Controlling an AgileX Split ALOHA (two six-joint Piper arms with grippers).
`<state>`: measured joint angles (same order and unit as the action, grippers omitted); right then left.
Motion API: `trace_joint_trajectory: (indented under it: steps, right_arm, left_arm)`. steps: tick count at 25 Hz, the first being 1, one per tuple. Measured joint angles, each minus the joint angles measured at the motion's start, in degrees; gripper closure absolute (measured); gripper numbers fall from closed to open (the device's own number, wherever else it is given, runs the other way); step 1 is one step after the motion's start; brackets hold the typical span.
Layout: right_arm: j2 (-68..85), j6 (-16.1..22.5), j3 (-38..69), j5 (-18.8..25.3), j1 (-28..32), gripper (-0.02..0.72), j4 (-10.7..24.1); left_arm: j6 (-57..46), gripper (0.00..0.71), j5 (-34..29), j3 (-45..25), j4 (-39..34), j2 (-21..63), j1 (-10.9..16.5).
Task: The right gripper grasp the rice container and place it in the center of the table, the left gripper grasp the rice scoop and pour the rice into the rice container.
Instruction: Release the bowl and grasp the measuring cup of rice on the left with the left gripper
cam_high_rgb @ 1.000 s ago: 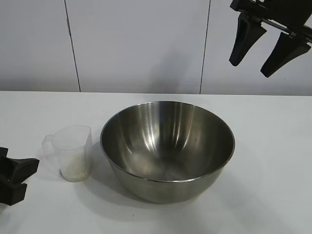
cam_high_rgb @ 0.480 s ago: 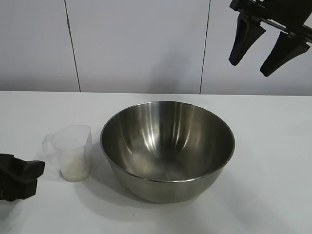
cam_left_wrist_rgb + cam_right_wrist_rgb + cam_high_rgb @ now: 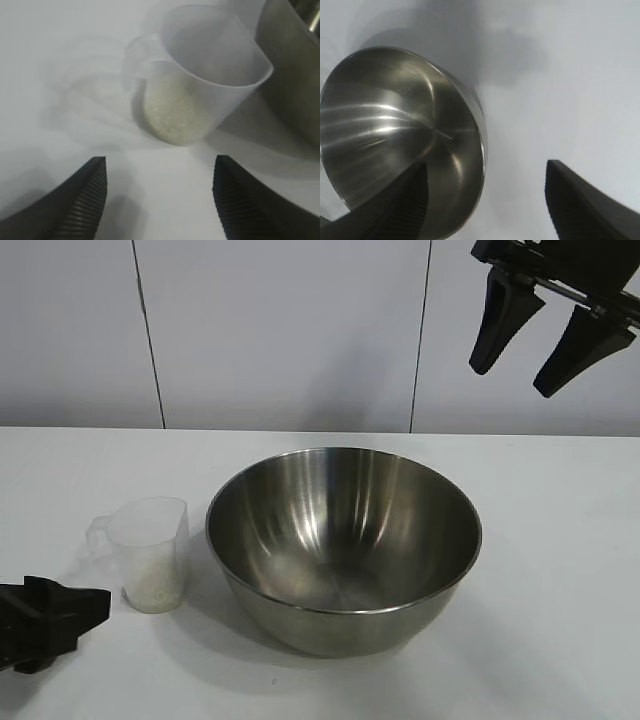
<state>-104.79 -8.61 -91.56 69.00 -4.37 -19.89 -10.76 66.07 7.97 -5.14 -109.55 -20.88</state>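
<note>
The steel rice container stands empty in the middle of the white table; it also shows in the right wrist view. The clear plastic rice scoop stands upright to its left, with white rice in its bottom. My left gripper is low at the table's front left, open and empty, a short way from the scoop. My right gripper hangs open and empty high above the table's back right.
A white panelled wall runs behind the table. The bowl's side stands close beside the scoop.
My left gripper has moved right and forward along the table's front left, closer to the scoop. The right gripper, bowl and scoop have not moved.
</note>
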Motion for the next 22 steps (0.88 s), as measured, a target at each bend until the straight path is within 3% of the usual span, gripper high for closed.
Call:
trace_joint_trajectory:
  steps: [4,9,22]
  right_arm:
    - [0.0,0.0,0.0,0.1,0.0,0.239,0.0]
    - [0.0,0.0,0.0,0.1,0.0,0.239,0.0]
    - [0.0,0.0,0.0,0.0,0.0,0.239,0.0]
  left_arm:
    - [3.5,0.260,0.0,0.0,-3.5,0.0,6.0]
    - [8.4,0.260,0.0,0.0,-11.1,0.0,10.9]
    - [9.9,0.260,-0.1,2.9,-11.6,-0.5,11.6]
